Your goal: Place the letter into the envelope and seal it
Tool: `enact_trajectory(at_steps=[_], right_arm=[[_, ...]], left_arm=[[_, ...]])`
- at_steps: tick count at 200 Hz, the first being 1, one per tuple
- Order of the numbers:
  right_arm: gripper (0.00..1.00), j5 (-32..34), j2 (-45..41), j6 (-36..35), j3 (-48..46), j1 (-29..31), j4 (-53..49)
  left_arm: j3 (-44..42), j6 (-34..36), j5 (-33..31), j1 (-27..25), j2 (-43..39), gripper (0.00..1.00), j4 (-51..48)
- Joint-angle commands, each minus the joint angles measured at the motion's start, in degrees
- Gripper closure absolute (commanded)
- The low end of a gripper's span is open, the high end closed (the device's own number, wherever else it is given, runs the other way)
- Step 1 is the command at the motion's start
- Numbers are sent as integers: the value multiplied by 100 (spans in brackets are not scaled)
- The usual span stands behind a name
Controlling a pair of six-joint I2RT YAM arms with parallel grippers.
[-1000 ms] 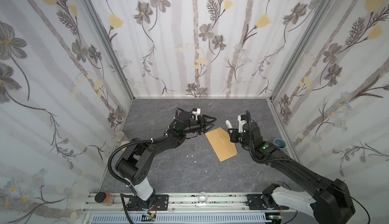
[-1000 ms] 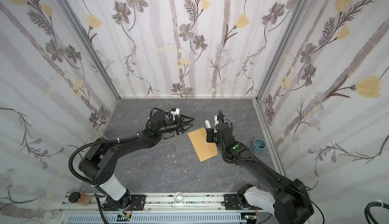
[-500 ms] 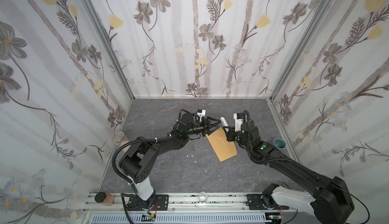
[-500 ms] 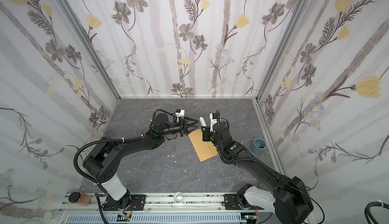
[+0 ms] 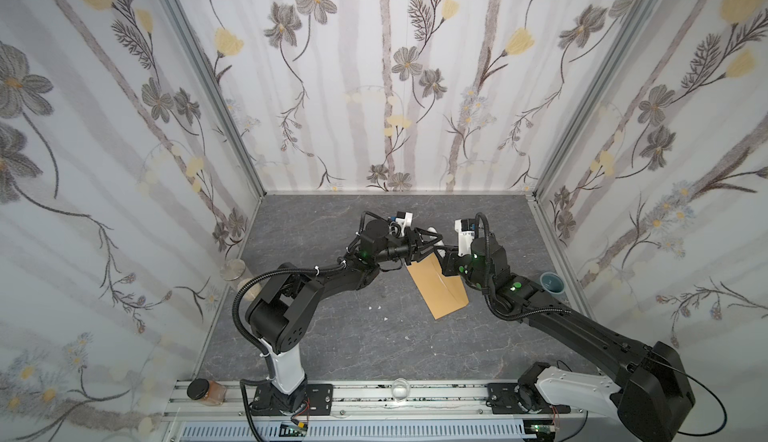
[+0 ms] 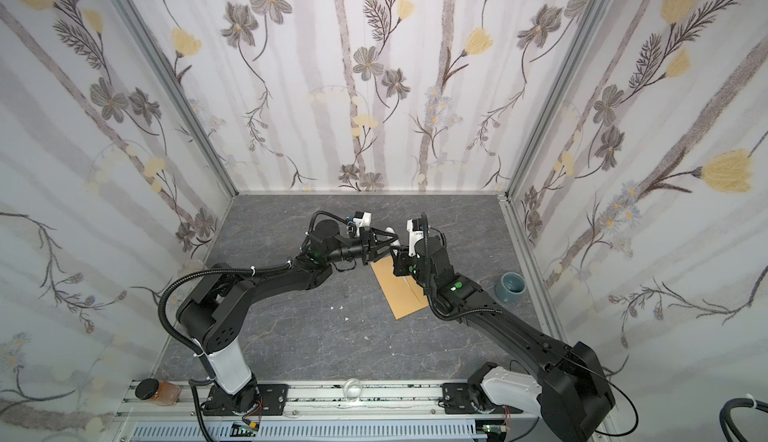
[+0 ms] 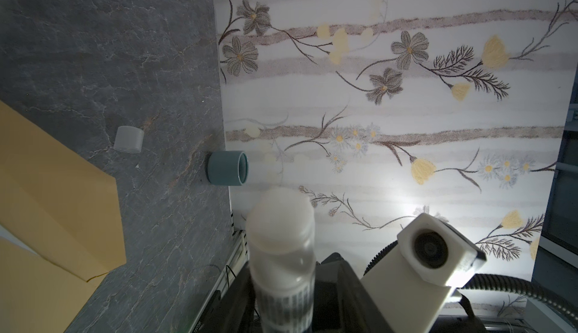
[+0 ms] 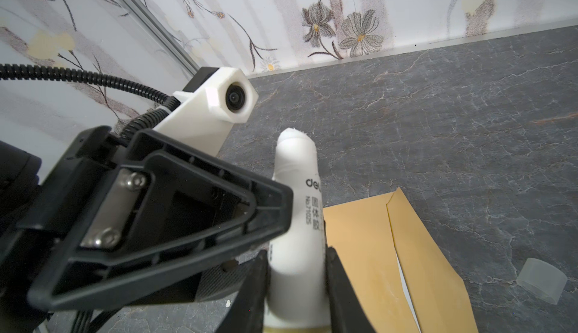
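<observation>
- right gripper (image 8: 297, 254) clamps the glue stick (image 8: 297, 197) low on its tube; the uncapped tip stands free
- left gripper (image 5: 435, 242): jaws part-spread about the stick's top; contact unclear
- envelope (image 5: 436, 290) lies flat on the table (image 5: 353, 336); far end hidden beneath both grippers
- letter (image 7: 7, 236): only a white sliver at the flap

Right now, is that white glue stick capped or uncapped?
Uncapped: the glue stick shows its bare white tip, and a translucent cap lies apart on the table.
</observation>
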Motion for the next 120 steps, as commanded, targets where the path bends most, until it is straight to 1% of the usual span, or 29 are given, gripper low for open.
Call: enact_trajectory(at_steps=[1, 18, 120], right_arm=[[100, -64, 44, 55, 60, 14, 250], [100, -47, 61, 73, 61, 16, 243], [100, -45, 123, 170, 41, 40, 256]], left_arm=[[44, 75, -58, -10, 40, 59, 295], [31, 90, -104, -19, 56, 62, 286], [109, 170, -413, -60, 149, 65, 282]])
